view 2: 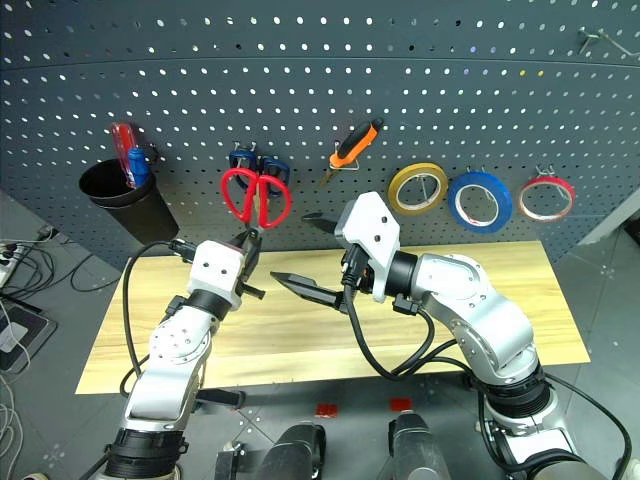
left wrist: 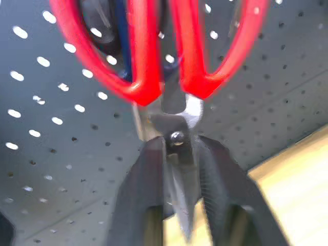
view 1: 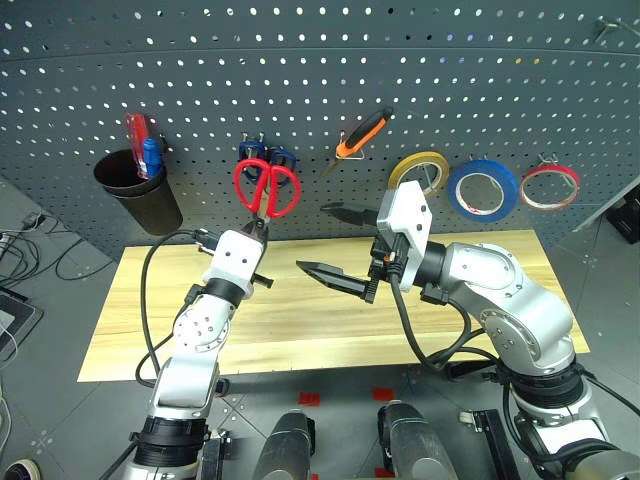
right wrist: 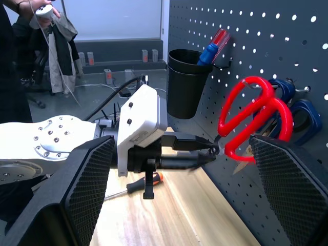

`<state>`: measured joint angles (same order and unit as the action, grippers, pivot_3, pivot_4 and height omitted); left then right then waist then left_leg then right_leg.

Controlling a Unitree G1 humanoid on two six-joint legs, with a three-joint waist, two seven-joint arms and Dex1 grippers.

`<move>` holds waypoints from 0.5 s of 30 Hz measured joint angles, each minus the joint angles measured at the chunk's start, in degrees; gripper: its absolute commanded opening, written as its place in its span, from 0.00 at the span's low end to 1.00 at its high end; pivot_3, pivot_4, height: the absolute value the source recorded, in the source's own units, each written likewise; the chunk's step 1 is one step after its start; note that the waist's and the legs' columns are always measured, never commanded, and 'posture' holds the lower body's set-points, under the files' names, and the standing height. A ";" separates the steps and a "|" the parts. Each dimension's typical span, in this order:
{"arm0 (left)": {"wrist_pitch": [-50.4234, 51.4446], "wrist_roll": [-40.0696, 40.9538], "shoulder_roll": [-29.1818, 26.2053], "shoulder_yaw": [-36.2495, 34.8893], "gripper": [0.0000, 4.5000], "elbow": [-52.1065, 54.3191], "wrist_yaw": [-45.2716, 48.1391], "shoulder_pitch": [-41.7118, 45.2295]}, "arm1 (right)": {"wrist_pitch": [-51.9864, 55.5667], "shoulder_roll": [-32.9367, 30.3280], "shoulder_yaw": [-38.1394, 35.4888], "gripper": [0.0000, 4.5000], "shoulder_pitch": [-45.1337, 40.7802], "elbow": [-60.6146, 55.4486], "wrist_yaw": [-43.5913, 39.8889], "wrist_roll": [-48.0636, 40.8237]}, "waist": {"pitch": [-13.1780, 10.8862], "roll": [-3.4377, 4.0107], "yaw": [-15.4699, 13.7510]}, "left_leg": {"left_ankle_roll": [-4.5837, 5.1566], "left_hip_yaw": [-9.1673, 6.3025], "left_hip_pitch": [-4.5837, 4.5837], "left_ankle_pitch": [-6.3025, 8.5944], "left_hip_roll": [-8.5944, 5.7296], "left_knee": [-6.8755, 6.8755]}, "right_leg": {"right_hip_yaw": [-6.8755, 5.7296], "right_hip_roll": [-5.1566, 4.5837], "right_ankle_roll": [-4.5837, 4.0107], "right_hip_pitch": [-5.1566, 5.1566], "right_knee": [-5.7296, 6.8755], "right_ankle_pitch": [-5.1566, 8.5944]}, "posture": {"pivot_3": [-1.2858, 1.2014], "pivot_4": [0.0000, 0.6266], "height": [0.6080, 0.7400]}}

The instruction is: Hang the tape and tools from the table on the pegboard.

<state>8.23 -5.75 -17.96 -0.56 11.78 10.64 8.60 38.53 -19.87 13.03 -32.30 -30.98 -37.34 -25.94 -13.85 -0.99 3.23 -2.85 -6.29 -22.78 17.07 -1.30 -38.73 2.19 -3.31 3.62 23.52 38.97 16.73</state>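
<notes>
Plank table [view 1: 480, 250] below grey pegboard [view 1: 300, 60]; left pincer [view 1: 262, 232] clamped on red-handled scissors [view 1: 267, 186], right pincer [view 1: 335, 279] apart.

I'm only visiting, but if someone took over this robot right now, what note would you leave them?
Left gripper: at the blades of the red scissors, whose handles are up against the pegboard in front of a blue pair; I cannot tell if they sit on a hook.
Right gripper: fingers open, empty, over the table.
Done: blue tape and blue scissors hang on the pegboard.
Left: confirm the scissors hang, let go, then hang the screwdriver, which lies on the table under the left arm.
</notes>
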 measured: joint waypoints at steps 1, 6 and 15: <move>0.76 0.20 0.39 -0.03 0.50 0.01 -0.07 0.00 | 0.00 0.02 0.00 1.00 0.00 0.00 0.06 0.00 | 0.00 0.00 0.00 | 0.00 0.00 0.00 0.00 0.00 0.00 | 0.00 0.00 0.00 0.00 0.00 0.00 | 0.50 0.39 1.00; 6.18 3.12 2.21 -3.43 0.83 1.13 -0.55 -1.93 | 0.04 0.12 0.02 1.00 0.19 -0.02 0.43 0.01 | 0.00 0.00 0.09 | 0.00 0.02 0.01 0.00 0.01 0.01 | 0.04 0.02 0.00 0.01 -0.01 0.00 | 0.50 0.39 1.00; 23.88 15.89 -0.02 -15.52 0.83 -1.21 3.35 -10.75 | 19.20 3.65 5.45 1.00 3.06 -1.09 13.73 3.66 | -0.02 0.03 0.14 | 0.01 -0.04 0.00 0.01 0.02 0.03 | 0.02 0.04 0.00 0.08 0.04 0.00 | 0.50 0.42 1.00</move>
<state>32.11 10.14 -17.98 -16.08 10.57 13.99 -2.16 57.73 -16.22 18.48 -29.24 -32.06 -23.61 -22.28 -13.87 -0.96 3.37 -2.84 -6.33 -22.78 17.07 -1.28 -38.70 2.21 -3.28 3.61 23.60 39.01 16.74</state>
